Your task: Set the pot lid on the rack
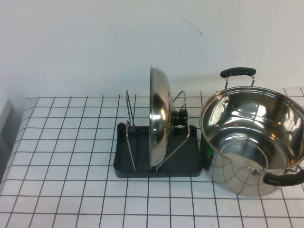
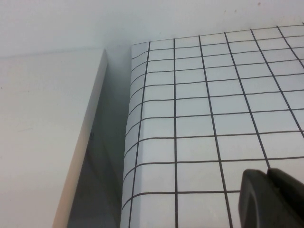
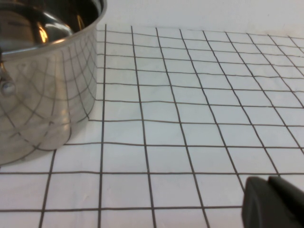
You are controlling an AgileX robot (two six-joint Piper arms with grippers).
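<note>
The shiny pot lid (image 1: 160,116) stands on edge in the wire loops of the dark grey rack (image 1: 142,166) at the middle of the table, its black knob (image 1: 180,118) facing right. No gripper touches it. Neither arm shows in the high view. My left gripper (image 2: 267,173) appears only in the left wrist view, shut and holding nothing, over the checked cloth near the table's left edge. In the right wrist view my right gripper (image 3: 267,181) is shut and empty, hovering over the cloth to the right of the steel pot (image 3: 45,80).
The deep steel pot (image 1: 254,140) with black handles stands right of the rack, almost against it. A white checked cloth (image 1: 71,156) covers the table. Beside the table's left edge lies a pale board (image 2: 42,142), with a gap between them.
</note>
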